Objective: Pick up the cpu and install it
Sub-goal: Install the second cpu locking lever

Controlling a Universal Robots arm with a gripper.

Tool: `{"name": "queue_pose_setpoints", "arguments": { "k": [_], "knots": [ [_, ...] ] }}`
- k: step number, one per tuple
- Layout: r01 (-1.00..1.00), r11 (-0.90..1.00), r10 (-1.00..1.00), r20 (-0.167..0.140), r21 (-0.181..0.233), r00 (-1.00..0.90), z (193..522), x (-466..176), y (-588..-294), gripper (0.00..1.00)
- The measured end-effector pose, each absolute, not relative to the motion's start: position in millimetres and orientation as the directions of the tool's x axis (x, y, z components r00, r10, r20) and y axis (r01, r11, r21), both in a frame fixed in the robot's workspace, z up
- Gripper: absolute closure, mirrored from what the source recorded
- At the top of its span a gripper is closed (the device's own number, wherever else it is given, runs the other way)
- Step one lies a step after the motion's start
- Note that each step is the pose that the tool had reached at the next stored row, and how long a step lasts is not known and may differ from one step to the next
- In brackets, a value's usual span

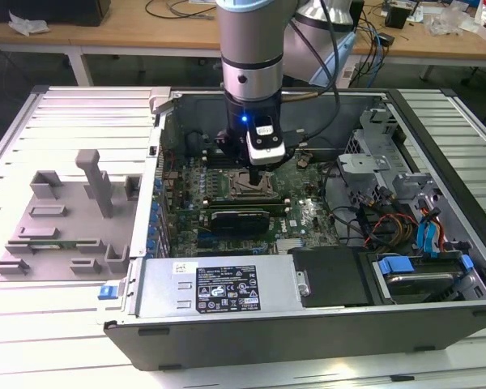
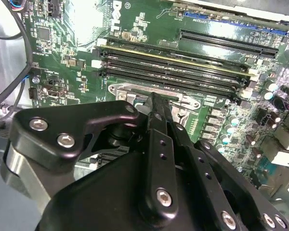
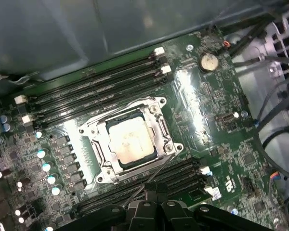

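In the second wrist view we see the black gripper [image 2: 156, 103] nearest, poised over the socket [image 2: 154, 98]; its jaws are shut on nothing. Beyond it, in the first wrist view, the cpu [image 3: 130, 142] lies flat inside the socket's metal frame [image 3: 156, 113], between memory slots [image 3: 94, 89] on the green motherboard [image 3: 202, 106].

The arm [image 1: 255, 57] hangs upright over the socket [image 3: 130, 142], wrist pointing straight down. Its gripper [image 2: 156, 108] sits just above the socket; the black fingers [image 2: 159, 144] seem drawn together.
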State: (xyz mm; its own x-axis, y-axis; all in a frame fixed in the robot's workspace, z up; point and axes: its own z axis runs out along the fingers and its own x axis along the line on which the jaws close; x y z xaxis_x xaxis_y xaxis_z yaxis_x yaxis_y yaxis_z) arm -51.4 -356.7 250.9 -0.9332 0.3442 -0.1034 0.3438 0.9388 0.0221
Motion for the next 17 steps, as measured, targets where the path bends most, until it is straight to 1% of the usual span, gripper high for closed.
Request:
{"name": "queue_pose_setpoints", "arguments": {
  "k": [10, 17],
  "knots": [
    [0.332, 0.943, 0.333, -0.103, 0.022, -0.937, 248.4, -51.8, -356.8, 0.89],
    [0.324, 0.946, 0.325, -0.103, 0.022, -0.940, 244.8, -64.7, -356.9, 0.89]
  ]
}}
